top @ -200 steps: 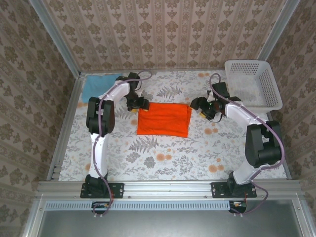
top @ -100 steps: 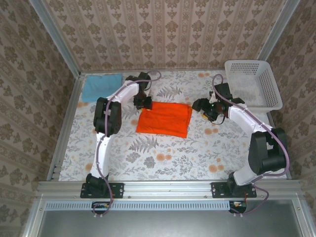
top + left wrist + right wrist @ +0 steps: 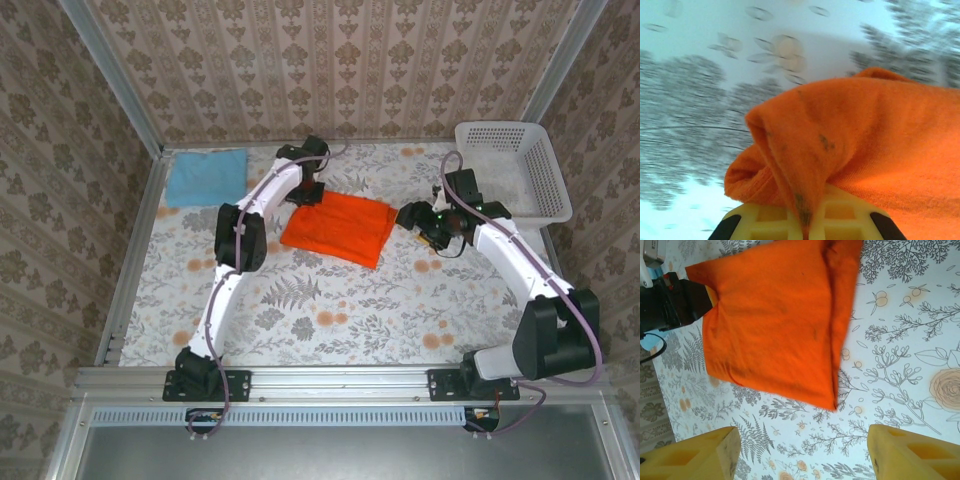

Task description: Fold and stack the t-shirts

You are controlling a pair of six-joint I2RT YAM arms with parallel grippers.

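Observation:
The orange t-shirt [image 3: 337,229] lies folded at mid-table, turned slightly askew. My left gripper [image 3: 305,196] is at its far left corner, shut on a pinched fold of orange cloth [image 3: 865,130]; in the left wrist view the jaws [image 3: 806,226] meet with the fabric squeezed between them. My right gripper [image 3: 407,214] hovers just right of the shirt, open with nothing between its yellow fingers [image 3: 705,456]; the orange shirt [image 3: 775,320] lies ahead of it in the right wrist view. The sky-blue t-shirt [image 3: 205,177] lies folded flat at the far left corner.
A white lattice basket [image 3: 547,172] stands at the far right corner. A floral cloth [image 3: 330,310] covers the table, with bare room in front of the orange shirt. Metal rails [image 3: 135,260] and patterned walls enclose the table.
My left gripper has shut on the orange shirt's far left corner and moved right and farther away, turning the shirt askew. The right gripper stayed open and moved a little up and sideways.

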